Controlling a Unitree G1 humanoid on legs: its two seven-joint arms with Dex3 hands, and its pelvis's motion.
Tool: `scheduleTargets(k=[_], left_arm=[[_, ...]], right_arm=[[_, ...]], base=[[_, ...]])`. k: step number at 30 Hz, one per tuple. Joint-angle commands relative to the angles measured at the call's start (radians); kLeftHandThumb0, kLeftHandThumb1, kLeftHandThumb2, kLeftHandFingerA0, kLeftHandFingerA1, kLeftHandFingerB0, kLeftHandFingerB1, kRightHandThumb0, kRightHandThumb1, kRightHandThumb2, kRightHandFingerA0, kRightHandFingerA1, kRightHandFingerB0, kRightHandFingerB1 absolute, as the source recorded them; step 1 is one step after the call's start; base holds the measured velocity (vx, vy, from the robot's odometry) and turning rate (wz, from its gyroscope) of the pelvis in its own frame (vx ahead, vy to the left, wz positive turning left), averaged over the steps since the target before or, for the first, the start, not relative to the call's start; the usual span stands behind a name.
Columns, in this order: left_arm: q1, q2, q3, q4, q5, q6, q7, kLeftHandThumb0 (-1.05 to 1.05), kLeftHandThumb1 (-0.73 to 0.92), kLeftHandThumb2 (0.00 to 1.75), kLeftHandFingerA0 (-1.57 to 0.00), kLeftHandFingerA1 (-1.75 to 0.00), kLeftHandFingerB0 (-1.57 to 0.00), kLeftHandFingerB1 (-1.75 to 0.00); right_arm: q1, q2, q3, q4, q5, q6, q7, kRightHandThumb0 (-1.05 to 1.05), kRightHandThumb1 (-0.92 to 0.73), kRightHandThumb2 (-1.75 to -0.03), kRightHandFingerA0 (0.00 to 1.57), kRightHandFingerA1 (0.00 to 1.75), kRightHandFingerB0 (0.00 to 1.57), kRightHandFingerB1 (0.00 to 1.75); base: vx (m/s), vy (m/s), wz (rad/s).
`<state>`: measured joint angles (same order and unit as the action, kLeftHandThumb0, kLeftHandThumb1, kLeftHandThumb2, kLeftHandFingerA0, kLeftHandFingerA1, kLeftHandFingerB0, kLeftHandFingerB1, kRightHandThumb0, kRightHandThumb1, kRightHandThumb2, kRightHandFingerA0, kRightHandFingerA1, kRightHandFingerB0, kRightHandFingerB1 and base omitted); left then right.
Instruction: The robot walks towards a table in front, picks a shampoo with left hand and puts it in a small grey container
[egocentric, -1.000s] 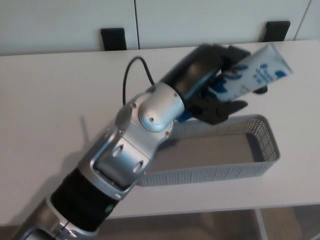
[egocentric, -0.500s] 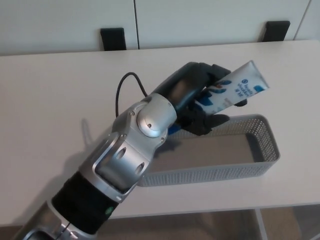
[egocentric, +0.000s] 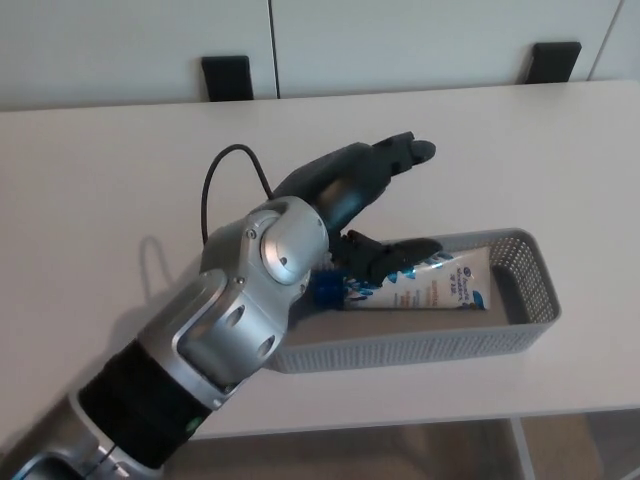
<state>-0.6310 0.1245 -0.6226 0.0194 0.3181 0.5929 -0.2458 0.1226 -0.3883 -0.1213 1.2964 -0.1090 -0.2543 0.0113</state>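
Observation:
A white shampoo tube (egocentric: 425, 287) with blue print and a blue cap lies flat inside the small grey mesh container (egocentric: 520, 335), cap end to the left. My left hand (egocentric: 365, 195) hovers over the container's left end, open, its upper fingers stretched out and its thumb (egocentric: 392, 253) just above the tube's cap end. Nothing is held in it. The silver forearm runs down to the picture's lower left. The right hand does not show.
The container sits near the front edge of a white table (egocentric: 100, 190). A black cable loops off the left wrist. Two black brackets (egocentric: 227, 77) stand at the table's far edge against a pale wall.
The left hand lowered and drew back to the left, then let go of the shampoo tube. The tube now lies in the container instead of being held above it.

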Motion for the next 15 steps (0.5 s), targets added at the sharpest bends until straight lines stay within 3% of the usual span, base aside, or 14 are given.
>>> scheduleTargets(k=[1,2,5,7,9,11,14,15], left_arm=[[-0.007,0.018,0.004,-0.003,0.041,0.012,-0.034,-0.91,0.65,0.67,0.00,-0.23,-0.03,-0.23],[-0.005,0.023,0.005,-0.007,0.044,0.009,-0.038,-0.85,0.56,0.97,-0.03,-0.17,-0.06,-0.16],[0.019,0.034,0.022,-0.055,0.053,-0.027,-0.026,-0.91,0.60,0.97,-0.03,-0.15,-0.10,-0.13],[0.036,0.042,0.044,-0.144,0.055,-0.035,-0.020,-0.84,0.54,0.89,-0.05,-0.21,-0.02,-0.19],[0.046,0.049,0.065,-0.253,0.053,-0.035,-0.025,-0.90,0.58,0.97,-0.07,-0.11,-0.07,-0.15],[0.062,0.041,0.110,-0.465,0.026,-0.027,-0.042,-0.90,0.58,0.94,-0.12,-0.22,-0.11,-0.24],[0.084,0.049,0.165,-0.684,-0.016,-0.020,-0.075,-0.88,0.58,0.93,-0.12,-0.22,-0.11,-0.25],[0.094,0.060,0.194,-0.794,-0.035,0.019,-0.103,-0.82,0.52,0.92,-0.06,-0.23,0.00,-0.32]], right_arm=[[0.004,-0.006,-0.004,-0.005,0.011,0.007,0.015,-0.27,-0.66,-0.59,0.63,0.44,0.49,0.38],[0.004,-0.005,-0.002,-0.005,0.009,0.006,0.014,-0.27,-0.66,-0.60,0.61,0.43,0.48,0.38],[0.004,-0.009,0.001,0.000,0.004,0.003,0.015,-0.27,-0.66,-0.60,0.62,0.43,0.49,0.38],[0.002,-0.012,0.004,-0.002,0.002,0.001,0.018,-0.27,-0.66,-0.59,0.63,0.43,0.49,0.38],[-0.004,-0.012,0.008,-0.003,-0.002,0.006,0.016,-0.26,-0.65,-0.59,0.63,0.43,0.49,0.38],[-0.013,-0.017,0.012,-0.003,-0.005,0.016,0.019,-0.28,-0.66,-0.60,0.59,0.42,0.49,0.38],[-0.029,-0.024,0.022,-0.002,-0.015,0.021,0.018,-0.28,-0.67,-0.60,0.60,0.42,0.47,0.38],[-0.032,-0.023,0.024,-0.003,-0.016,0.024,0.016,-0.29,-0.66,-0.60,0.61,0.43,0.49,0.38]], base=[[0.00,0.000,0.00],[0.00,0.000,0.00],[0.00,0.000,0.00],[0.00,0.000,0.00],[0.00,0.000,0.00],[0.00,0.000,0.00],[0.00,0.000,0.00],[0.00,0.000,0.00]])
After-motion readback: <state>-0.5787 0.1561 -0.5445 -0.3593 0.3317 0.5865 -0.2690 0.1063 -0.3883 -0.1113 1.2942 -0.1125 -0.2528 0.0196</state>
